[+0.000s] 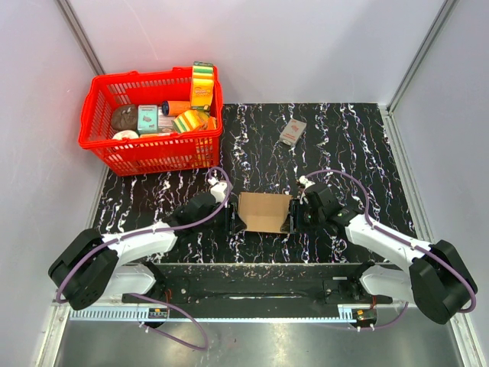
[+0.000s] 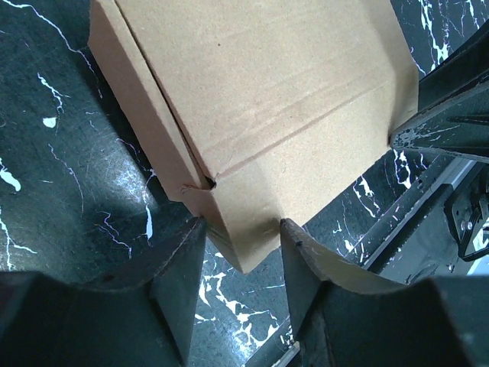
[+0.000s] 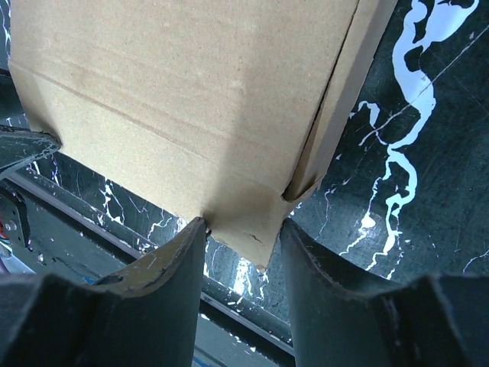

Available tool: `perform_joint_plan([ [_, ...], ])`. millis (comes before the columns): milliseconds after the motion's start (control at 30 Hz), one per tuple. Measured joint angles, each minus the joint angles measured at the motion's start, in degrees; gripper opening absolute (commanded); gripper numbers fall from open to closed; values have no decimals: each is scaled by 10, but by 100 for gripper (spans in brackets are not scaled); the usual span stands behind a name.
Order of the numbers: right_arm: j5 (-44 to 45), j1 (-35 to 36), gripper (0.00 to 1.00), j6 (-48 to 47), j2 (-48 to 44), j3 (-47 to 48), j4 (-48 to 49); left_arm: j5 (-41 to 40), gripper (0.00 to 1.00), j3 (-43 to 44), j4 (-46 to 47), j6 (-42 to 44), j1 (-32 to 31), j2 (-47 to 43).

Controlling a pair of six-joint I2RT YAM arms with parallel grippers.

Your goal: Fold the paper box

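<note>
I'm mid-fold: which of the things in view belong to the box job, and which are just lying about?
Job in hand:
paper box, between the two arms
left gripper and right gripper, one at each end of it, jaws around a flap

Lying about:
red basket, far left, full
small grey-and-red packet, beyond the box

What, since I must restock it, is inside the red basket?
The red basket holds a tall yellow-and-green pack, an orange tube, a teal packet, a brown lump and more. Whatever lies beneath them is covered, and the labels are too small to read.
</note>
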Motion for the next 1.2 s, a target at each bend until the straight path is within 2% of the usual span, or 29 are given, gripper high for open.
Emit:
perform_joint_plan([
  [133, 0, 0, 48, 0, 0, 0, -1, 0, 46, 0, 0, -1, 1, 0],
  [333, 1, 0, 48, 0, 0, 0, -2, 0, 38, 0, 0, -7, 2, 0],
  [1200, 4, -1, 49, 1, 2, 0, -8, 10, 33, 0, 14, -25, 3, 9],
])
